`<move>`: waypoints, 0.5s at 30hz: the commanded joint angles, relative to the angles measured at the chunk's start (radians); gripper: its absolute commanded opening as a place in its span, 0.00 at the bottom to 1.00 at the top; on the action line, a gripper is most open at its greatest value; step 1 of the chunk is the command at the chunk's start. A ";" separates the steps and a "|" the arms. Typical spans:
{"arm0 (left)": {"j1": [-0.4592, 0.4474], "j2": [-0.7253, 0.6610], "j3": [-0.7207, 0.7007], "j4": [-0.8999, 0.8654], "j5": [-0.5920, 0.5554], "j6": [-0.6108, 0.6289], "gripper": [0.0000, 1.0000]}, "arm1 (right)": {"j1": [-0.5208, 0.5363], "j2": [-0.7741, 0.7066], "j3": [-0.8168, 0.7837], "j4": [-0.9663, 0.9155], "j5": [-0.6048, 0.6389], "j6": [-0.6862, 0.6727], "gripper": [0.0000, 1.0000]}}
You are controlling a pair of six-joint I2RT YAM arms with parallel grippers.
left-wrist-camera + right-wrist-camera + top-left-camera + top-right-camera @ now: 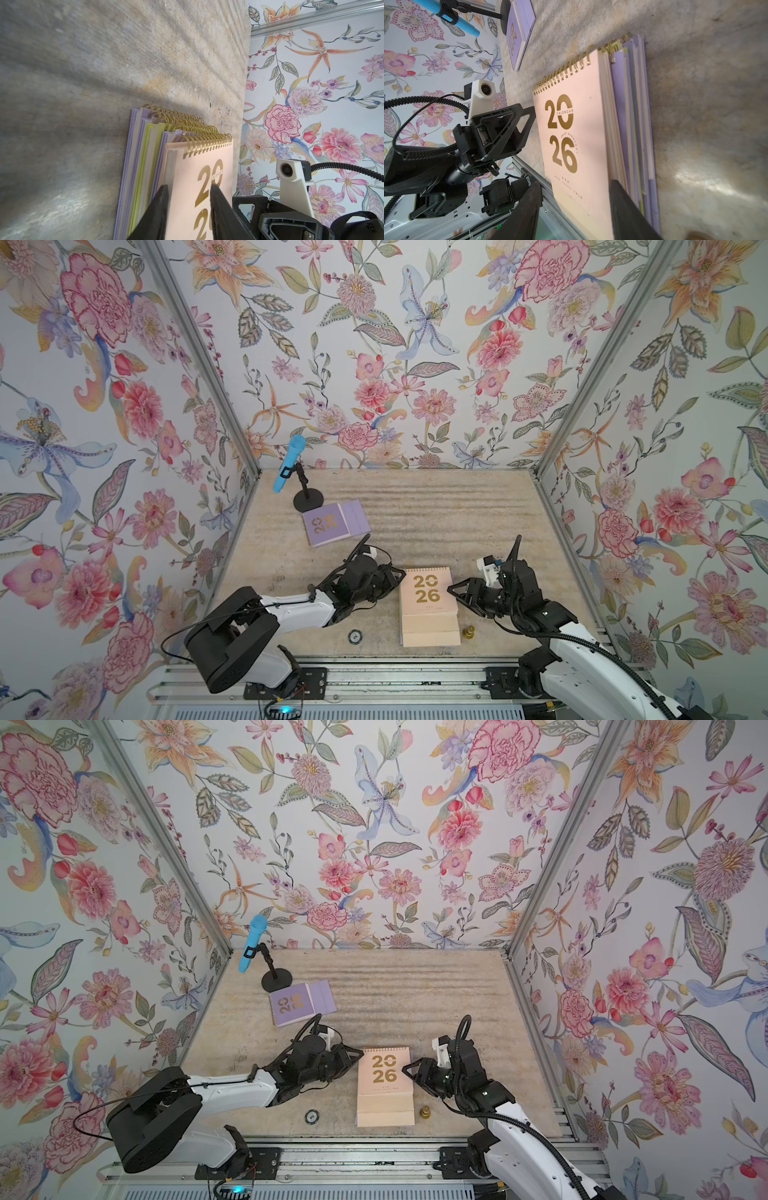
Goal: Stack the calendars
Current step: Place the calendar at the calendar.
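Nearest, left arm (291,608) and right arm (582,651) reach in from the near side toward a stack (430,630) of five calendars at the table's (478,510) near middle. The peach calendar (428,593) is on top, then lilac, yellow-green and two more lilac, with coils at the far end. Left gripper (400,572) stands at the peach cover's left edge, right gripper (449,589) at its right edge. Both have jaws apart, clamped on nothing, though whether the tips touch the edges is unclear. Sixth calendar (334,524), lilac, lies well apart at far left, just beside a stand (308,499) bearing a blue microphone (289,464). Brass piece (468,632) sits just beside the stack's near right corner.
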 commanded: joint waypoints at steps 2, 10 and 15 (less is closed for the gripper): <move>-0.013 0.006 0.032 0.014 -0.011 -0.010 0.37 | -0.025 0.004 0.081 -0.113 0.056 -0.072 0.52; -0.003 -0.028 0.073 -0.133 -0.069 0.046 0.40 | -0.063 0.138 0.247 -0.338 0.226 -0.218 0.52; 0.015 -0.030 0.139 -0.309 -0.113 0.135 0.43 | -0.094 0.278 0.363 -0.427 0.294 -0.329 0.52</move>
